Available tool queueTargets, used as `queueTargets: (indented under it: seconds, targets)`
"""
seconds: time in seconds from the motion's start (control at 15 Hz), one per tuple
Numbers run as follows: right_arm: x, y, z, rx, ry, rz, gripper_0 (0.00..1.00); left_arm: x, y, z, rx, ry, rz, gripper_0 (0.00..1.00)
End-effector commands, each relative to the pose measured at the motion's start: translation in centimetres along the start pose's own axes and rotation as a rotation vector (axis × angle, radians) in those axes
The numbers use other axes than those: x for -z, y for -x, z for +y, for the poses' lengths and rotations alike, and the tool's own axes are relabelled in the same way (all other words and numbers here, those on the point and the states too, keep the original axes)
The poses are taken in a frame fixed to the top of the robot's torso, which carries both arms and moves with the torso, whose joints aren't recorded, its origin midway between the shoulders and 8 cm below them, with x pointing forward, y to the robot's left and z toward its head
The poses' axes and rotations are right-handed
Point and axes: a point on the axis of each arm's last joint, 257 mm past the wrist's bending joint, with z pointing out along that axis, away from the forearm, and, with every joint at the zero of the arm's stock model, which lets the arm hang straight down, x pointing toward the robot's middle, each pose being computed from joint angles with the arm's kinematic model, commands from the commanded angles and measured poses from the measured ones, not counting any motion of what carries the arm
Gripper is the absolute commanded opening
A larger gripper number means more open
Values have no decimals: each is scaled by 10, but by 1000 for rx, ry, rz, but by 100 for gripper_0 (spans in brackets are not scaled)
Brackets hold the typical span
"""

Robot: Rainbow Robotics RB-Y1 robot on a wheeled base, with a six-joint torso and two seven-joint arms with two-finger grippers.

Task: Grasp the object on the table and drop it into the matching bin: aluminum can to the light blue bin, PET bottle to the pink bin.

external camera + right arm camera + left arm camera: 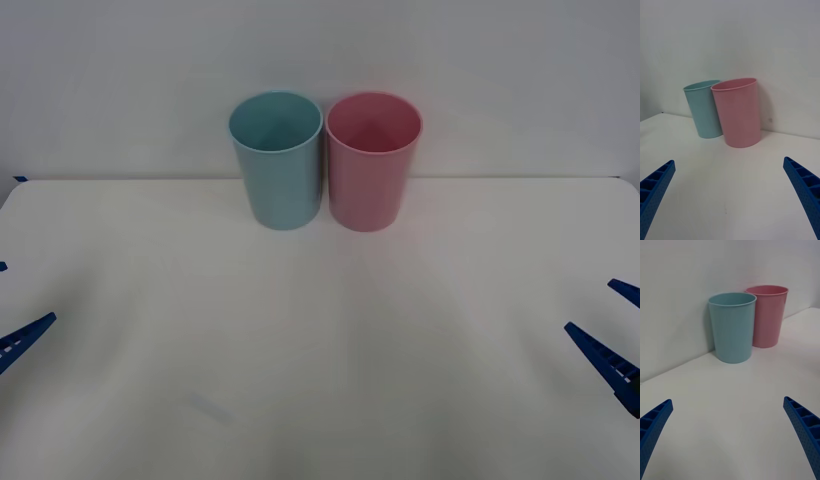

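Bins are standing side by side at the far edge of the white bench [320, 350] in the front view — light blue bin [277, 160] left, pink bin [372, 162] right, nearly touching. Left end effector [8, 325] and right end effector [612, 330] are waiting at the sides.

Right wrist view: right end effector's fingers [805, 191] are standing wide apart, holding nothing — pink bin [738, 112] is nearer.

Left wrist view: left end effector's fingers [653, 425] are also staying apart, empty; light blue bin [732, 328] is nearer.

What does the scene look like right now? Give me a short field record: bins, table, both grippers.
light blue bin: upright at the table's far edge, on the robot's left of the pair
pink bin: upright, close beside the light blue bin on its right
table: white, bare in front of the bins
left gripper: fingers open, raised at the left edge, holding nothing
right gripper: fingers open, raised at the right edge, holding nothing
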Motion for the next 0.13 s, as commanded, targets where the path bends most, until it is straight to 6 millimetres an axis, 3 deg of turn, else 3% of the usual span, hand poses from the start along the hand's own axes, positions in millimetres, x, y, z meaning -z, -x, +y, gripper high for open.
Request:
queueTargets:
  seconds: [0.07,0.13]
  targets:
    - [0,0,0,0,0,0,100,0,0,0,0,1,1,100]
    - [0,0,0,0,0,0,100,0,0,0,0,1,1,100]
